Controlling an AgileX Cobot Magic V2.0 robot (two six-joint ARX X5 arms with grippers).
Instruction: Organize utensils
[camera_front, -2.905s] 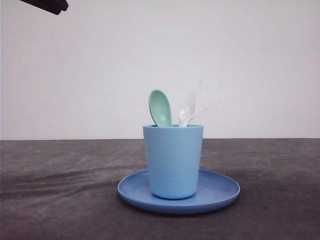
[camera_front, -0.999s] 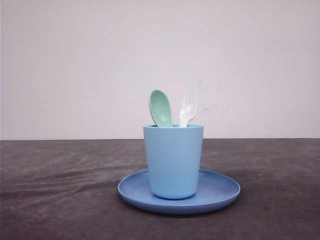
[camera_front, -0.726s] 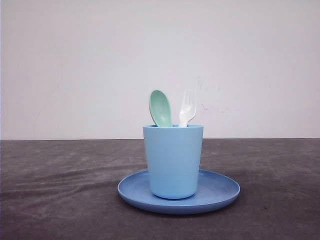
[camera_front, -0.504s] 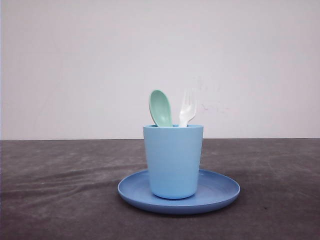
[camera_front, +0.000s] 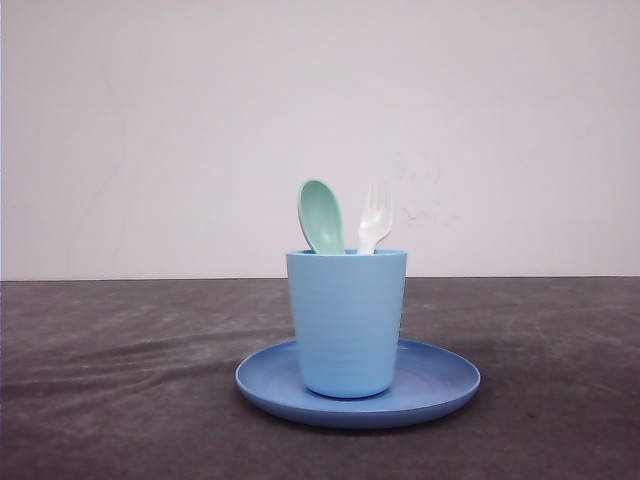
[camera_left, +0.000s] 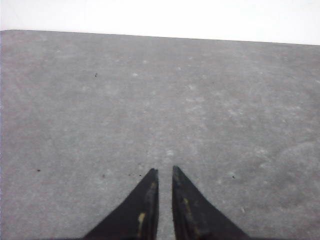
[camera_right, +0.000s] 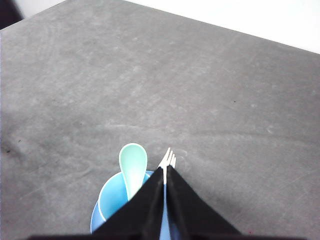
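A pale mint-green spoon (camera_front: 321, 215) and a white fork (camera_front: 375, 218) stand side by side in the light blue cup (camera_front: 346, 320), bowl and tines up. The cup stands upright on the round blue plate (camera_front: 440, 380). In the right wrist view my right gripper (camera_right: 165, 169) is shut and empty. It hangs well above the cup (camera_right: 112, 200), and the spoon (camera_right: 133, 165) and the fork's tines (camera_right: 169, 159) show past its tips. My left gripper (camera_left: 164, 171) is shut to a thin slit, holds nothing, and is over bare tabletop.
The dark grey table (camera_front: 120, 380) stretches to both sides of the plate. A plain white wall (camera_front: 150, 130) rises behind the table's far edge.
A dark part of an arm at the front view's top left has left the picture. The cup, plate, spoon and fork have not moved.
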